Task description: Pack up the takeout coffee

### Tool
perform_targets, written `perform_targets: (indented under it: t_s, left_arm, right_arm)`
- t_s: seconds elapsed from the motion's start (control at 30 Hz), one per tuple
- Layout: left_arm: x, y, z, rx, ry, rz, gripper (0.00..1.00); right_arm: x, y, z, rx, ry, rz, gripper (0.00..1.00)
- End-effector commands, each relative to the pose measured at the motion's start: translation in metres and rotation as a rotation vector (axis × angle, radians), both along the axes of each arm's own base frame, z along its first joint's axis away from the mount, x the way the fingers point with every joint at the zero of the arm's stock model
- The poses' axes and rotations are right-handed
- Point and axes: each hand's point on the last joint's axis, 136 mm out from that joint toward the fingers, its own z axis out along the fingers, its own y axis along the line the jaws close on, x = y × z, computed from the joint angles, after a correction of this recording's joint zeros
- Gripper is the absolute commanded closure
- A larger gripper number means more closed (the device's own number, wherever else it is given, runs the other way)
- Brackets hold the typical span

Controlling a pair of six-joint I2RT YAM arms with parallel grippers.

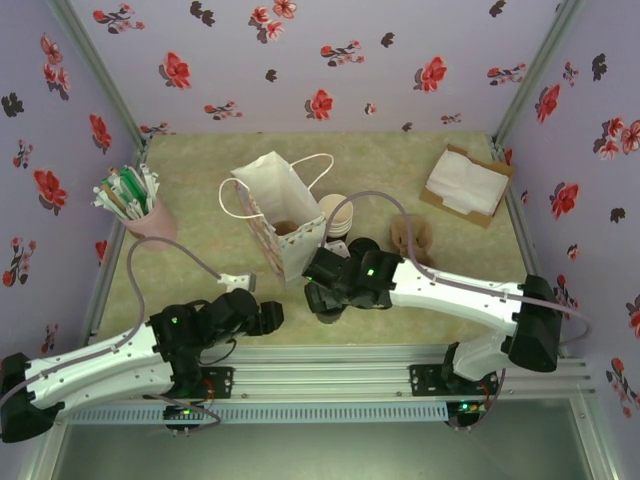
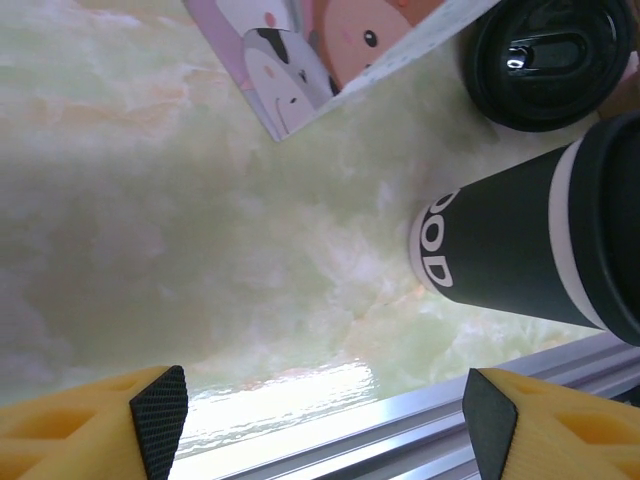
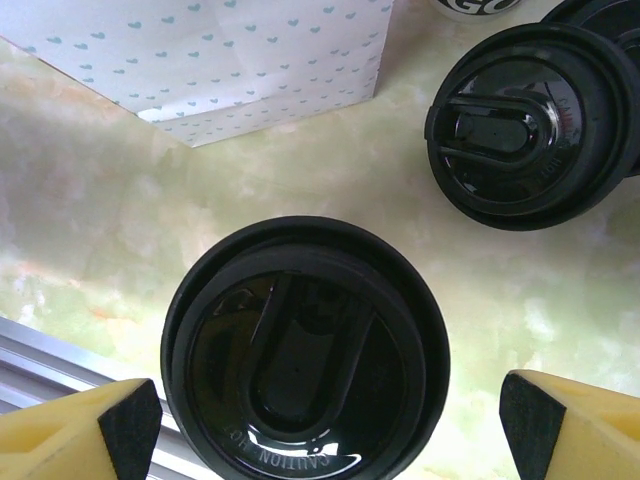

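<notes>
My right claw is hanging wide open and empty directly above the takeout coffee, whose black lid is sitting low and centre in the right wrist frame. A loose lid is lying at upper right and the heart-printed paper bag is standing at upper left. My left claw is likewise gaping empty along the bottom of its frame, with the takeout coffee standing at the right edge, clear of both pads.
</notes>
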Motion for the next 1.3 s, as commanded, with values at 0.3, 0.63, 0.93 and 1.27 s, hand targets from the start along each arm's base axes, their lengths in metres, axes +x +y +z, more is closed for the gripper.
perform_targets:
  t_s: [0.3,0.63,0.93,1.27]
  left_arm:
    - [0.005,0.009,0.007,0.03,-0.027,0.002,0.24]
    - [0.006,0.009,0.007,0.023,-0.028,0.005,0.24]
    - [0.005,0.008,0.007,0.022,-0.028,0.005,0.24]
    - [0.005,0.008,0.008,0.022,-0.028,0.005,0.24]
  right_arm:
    - [0.002,0.009,-0.005,-0.072,0.006,0.035,0.08]
    - [0.001,0.011,-0.014,-0.115,0.025,0.049,0.09]
    - [0.0,0.006,-0.016,-0.132,0.032,0.048,0.14]
    - [-0.004,-0.006,-0.014,-0.142,0.037,0.04,0.2]
